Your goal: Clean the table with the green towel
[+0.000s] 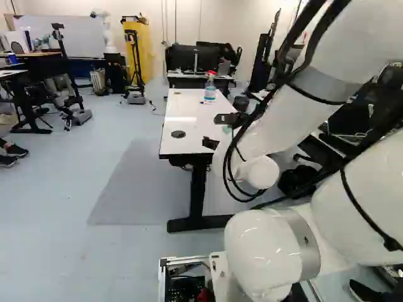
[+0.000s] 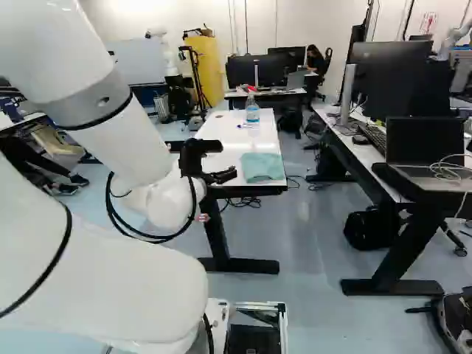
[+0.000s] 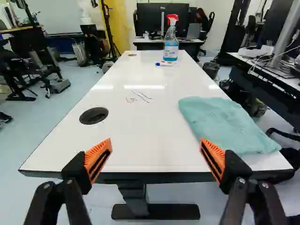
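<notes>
- Just ahead of the black pincer (image 2: 227,160), looking down the length of a long white table (image 3: 145,147) from its near end.
- Now over to the grip: spread wide, with a broad gap between the orange pads (image 3: 97,157).
- And on to the green towel (image 3: 225,123)! Lying loosely flattened ahead and to the right of the pincer, on the tabletop by the near right corner, apart from both fingers.
- Straight ahead, past the gap, coming to thin red and dark marks (image 3: 139,97) on the white surface.
- Ahead and to the left, passing a round black grommet (image 3: 93,115), set into the top.
- Farther out ahead, standing upright near the far end: a clear spray bottle (image 3: 171,44) with blue liquid and a red and white head.
- Just beside its base, lying flat, probably a marker (image 3: 164,63), rather small at this range.
- Beyond the table, ahead of the pincer, finishing at a dark monitor (image 3: 154,19) on another desk (image 3: 145,41).
</notes>
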`<state>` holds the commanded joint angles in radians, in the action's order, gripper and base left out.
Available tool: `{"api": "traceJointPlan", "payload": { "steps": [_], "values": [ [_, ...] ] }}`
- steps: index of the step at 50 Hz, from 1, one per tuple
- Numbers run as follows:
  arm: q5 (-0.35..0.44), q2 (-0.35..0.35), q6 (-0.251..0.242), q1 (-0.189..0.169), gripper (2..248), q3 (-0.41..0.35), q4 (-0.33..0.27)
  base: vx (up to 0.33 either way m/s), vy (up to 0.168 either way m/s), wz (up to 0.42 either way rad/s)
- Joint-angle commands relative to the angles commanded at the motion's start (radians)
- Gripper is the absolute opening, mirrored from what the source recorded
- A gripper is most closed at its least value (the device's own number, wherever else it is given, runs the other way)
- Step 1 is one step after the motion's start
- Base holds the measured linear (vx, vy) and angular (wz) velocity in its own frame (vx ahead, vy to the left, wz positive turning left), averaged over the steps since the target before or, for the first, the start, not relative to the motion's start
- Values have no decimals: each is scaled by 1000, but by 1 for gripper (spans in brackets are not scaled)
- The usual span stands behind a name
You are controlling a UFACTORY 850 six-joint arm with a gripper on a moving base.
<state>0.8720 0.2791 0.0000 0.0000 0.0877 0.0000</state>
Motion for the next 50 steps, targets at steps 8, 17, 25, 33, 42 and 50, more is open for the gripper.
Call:
{"api": "traceJointPlan", "payload": {
  "steps": [8, 17, 25, 33, 42, 50],
  "values": [
    [0, -9, 0, -31, 247, 38, 0, 0, 0, 0],
    [0, -20, 0, -55, 247, 71, 0, 0, 0, 0],
    [0, -30, 0, -74, 247, 99, 0, 0, 0, 0],
    [0, -42, 0, -94, 247, 130, 0, 0, 0, 0],
    [-13, -59, 0, -116, 247, 168, 0, 0, 0, 0],
    [-48, -79, 0, -136, 247, 204, 0, 0, 0, 0]
  ]
}}
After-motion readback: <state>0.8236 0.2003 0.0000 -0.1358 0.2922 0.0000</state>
